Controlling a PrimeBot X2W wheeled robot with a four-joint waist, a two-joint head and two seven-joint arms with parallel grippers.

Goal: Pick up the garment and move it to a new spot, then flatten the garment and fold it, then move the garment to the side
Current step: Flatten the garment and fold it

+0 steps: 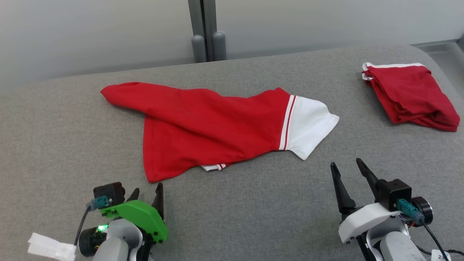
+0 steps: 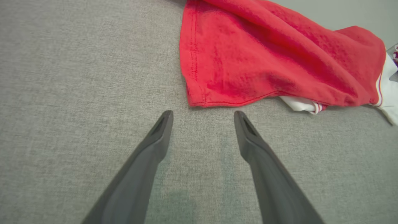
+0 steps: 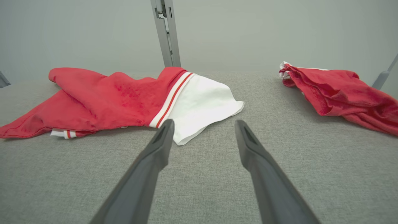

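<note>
The garment, a red T-shirt with a white sleeve and striped trim, lies crumpled and partly doubled over in the middle of the grey padded table. Its white sleeve points right, and a bit of white striped trim peeks out under its near hem. My left gripper is open just short of the garment's near left corner, its fingers empty and apart from the cloth. My right gripper is open near the white sleeve, with nothing between its fingers.
A second red garment with white trim lies folded at the table's far right. A grey post stands behind the table's far edge against a pale wall. The table's corner rounds off at the back right.
</note>
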